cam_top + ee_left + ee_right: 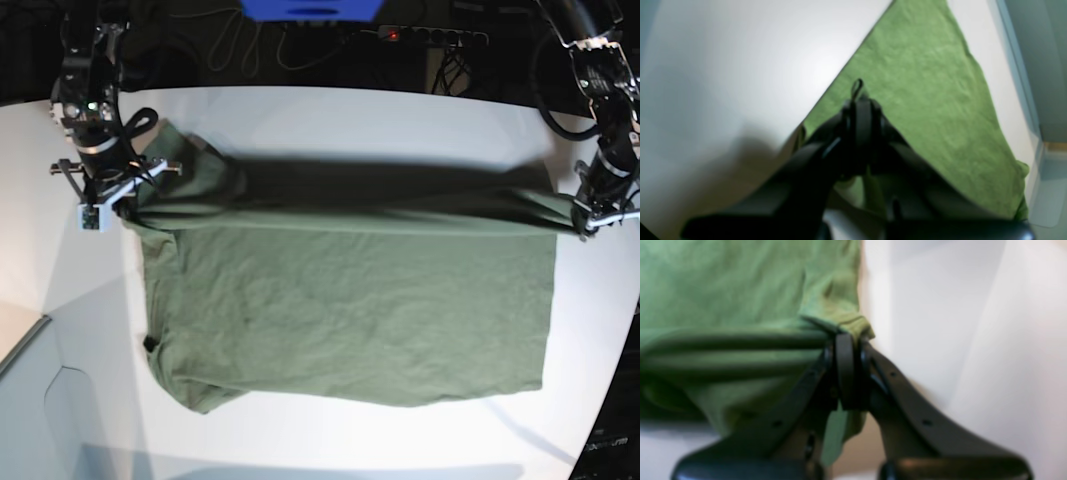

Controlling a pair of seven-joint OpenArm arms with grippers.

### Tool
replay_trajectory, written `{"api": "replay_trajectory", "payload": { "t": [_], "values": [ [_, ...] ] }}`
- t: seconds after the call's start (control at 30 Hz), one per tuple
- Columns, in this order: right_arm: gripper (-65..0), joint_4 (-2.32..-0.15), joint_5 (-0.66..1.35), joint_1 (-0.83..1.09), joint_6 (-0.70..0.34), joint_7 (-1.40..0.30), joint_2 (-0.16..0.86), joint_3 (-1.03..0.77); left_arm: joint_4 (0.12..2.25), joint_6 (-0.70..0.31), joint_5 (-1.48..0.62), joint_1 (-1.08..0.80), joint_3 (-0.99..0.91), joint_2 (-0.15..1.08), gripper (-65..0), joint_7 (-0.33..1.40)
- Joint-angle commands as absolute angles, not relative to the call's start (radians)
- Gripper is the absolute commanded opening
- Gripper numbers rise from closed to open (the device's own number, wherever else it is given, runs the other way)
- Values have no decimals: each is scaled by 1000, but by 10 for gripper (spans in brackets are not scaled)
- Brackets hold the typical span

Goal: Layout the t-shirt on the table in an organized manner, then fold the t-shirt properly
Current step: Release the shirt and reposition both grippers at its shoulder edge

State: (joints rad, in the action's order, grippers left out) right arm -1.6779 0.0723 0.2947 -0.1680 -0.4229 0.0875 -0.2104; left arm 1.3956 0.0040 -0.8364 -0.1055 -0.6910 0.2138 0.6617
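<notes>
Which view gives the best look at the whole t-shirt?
The base view: the t-shirt shows nearly whole on the table, stretched between both grippers. The left wrist view shows one flat panel beyond the left gripper; the right wrist view shows a bunched edge pinched in the right gripper.

The base view looked down from high above the table (pixel 330 115), taking in the whole t-shirt (pixel 350 310) and both arms at its sides. Each wrist view sat just behind its own gripper, close in and blurred. The left gripper (pixel 862 100) faced along one edge of the cloth; the right gripper (pixel 848 340) faced a bunched corner (both spots also showed in the base view).
</notes>
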Motion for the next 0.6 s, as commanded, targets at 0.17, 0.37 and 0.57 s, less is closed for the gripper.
{"api": "replay_trajectory", "payload": {
  "t": [0.17, 0.37, 0.57],
  "values": [
    [-650, -1675, 67, 325, -165, -400, 101, -216, 1405, 1, -846, -140, -697, 219, -648, 638],
    [-594, -1662, 65, 371, -165, -401, 113, -214, 1405, 1, -846, -171, -727, 182, -647, 645],
    [-383, -1667, 65, 412, -165, -401, 125, -222, 1405, 1, -846, -228, -725, 163, -620, 653]
  ]
}}
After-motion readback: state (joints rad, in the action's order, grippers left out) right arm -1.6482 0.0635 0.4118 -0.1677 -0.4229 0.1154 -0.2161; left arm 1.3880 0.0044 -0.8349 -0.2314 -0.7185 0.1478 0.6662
